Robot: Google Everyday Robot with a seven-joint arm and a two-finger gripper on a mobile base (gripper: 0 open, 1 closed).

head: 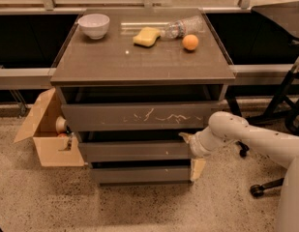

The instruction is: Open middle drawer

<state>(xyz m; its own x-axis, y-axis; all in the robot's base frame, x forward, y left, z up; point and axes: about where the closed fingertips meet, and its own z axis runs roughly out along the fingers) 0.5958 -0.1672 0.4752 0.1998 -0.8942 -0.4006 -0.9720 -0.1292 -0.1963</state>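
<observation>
The middle drawer is a wide grey-brown flat front with a tiny white fleck, below the scratched top drawer front and above the shorter bottom drawer front. It stands out slightly, with a dark gap above it. My gripper is at the end of the white arm that comes in from the right. It sits at the right end of the middle drawer, at its upper edge.
The cabinet top holds a white bowl, a yellow sponge, a lying plastic bottle and an orange. An open cardboard box stands left of the cabinet. A chair base with castors is on the right.
</observation>
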